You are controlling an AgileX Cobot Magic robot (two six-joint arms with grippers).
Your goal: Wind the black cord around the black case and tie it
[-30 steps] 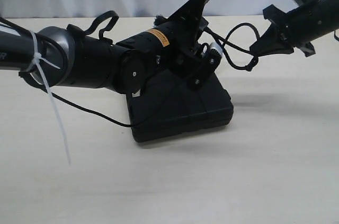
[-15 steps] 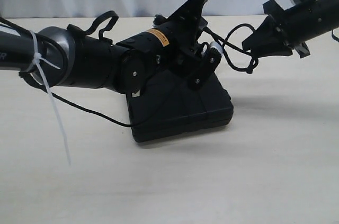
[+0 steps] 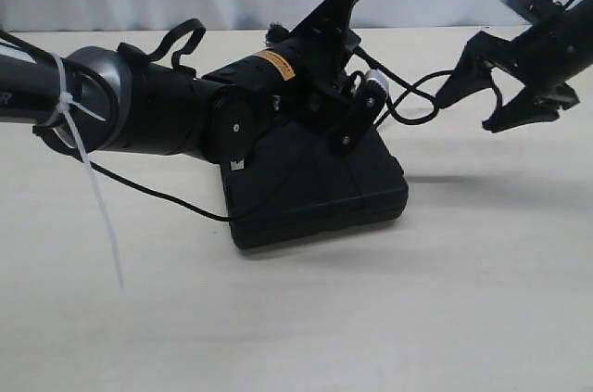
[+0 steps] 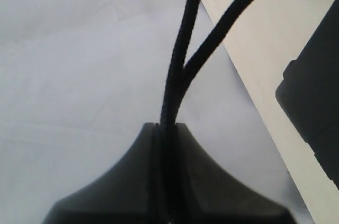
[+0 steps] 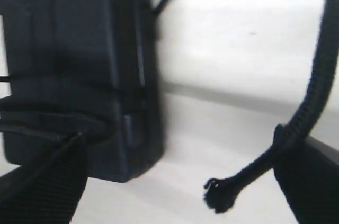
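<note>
Two strands of the black cord (image 4: 177,81) run out from the left gripper (image 4: 165,131), pinched between its pressed-together fingers; in the exterior view the arm hides that grip. Under this gripper the black case (image 3: 315,193) lies on the table (image 3: 463,299). The right gripper (image 3: 465,114) reaches down at a slant, jaws spread, the cord's end just beside one finger (image 5: 310,176).

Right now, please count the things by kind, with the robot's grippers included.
Cord: 1
Case: 1
Grippers: 2, the left gripper and the right gripper
Total: 4
</note>
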